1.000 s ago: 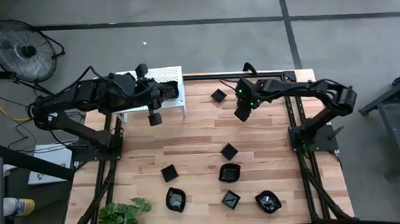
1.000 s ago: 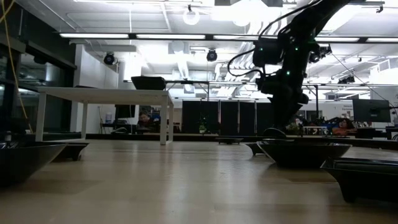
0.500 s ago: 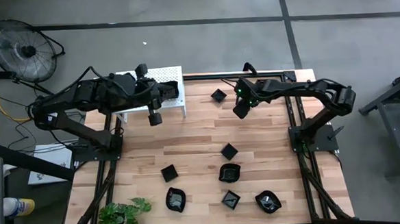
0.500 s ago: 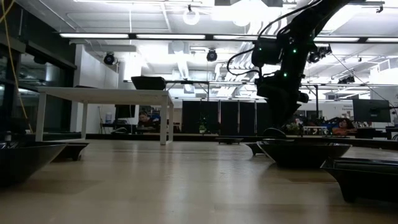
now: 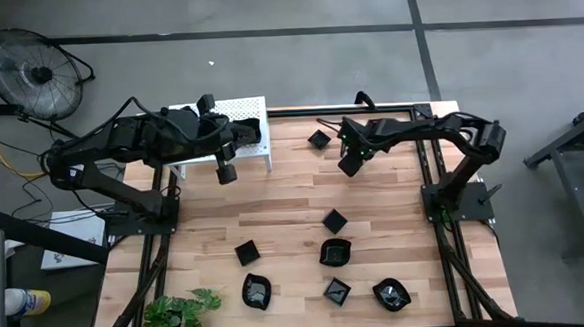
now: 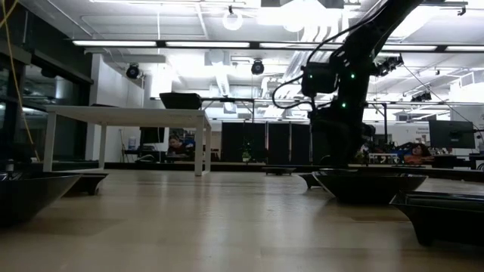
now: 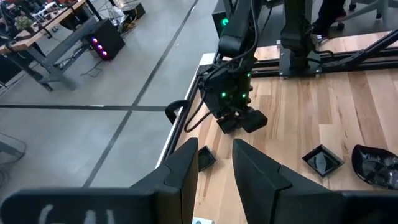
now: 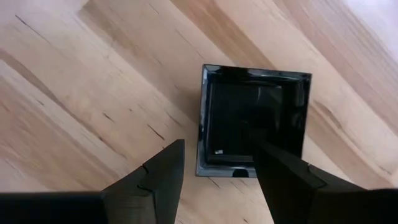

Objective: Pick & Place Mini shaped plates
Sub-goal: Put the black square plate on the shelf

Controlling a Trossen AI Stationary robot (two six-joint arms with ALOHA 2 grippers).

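Note:
A small square black plate (image 5: 318, 139) rests flat on the wooden table near its far edge. My right gripper (image 5: 349, 164) hovers open just above and beside it, fingers pointing steeply down. In the right wrist view the plate (image 8: 255, 118) lies ahead of my right gripper (image 8: 217, 152). One fingertip lines up with its hollow and the other stands outside its rim. My left gripper (image 5: 246, 136) waits open, high over the white shelf. My left gripper (image 7: 214, 149) has nothing between its fingers. Several more black plates (image 5: 335, 251) lie on the table's near half.
The white perforated shelf (image 5: 251, 108) stands at the table's far left corner. A green plant (image 5: 180, 316) sits at the near left corner. In the low view, black dishes (image 6: 370, 185) stand close in front. Bare wood stretches across the table's middle (image 5: 274, 199).
My right gripper has sunk toward the table and drifted a little toward the square plate at the far edge, its fingers staying open.

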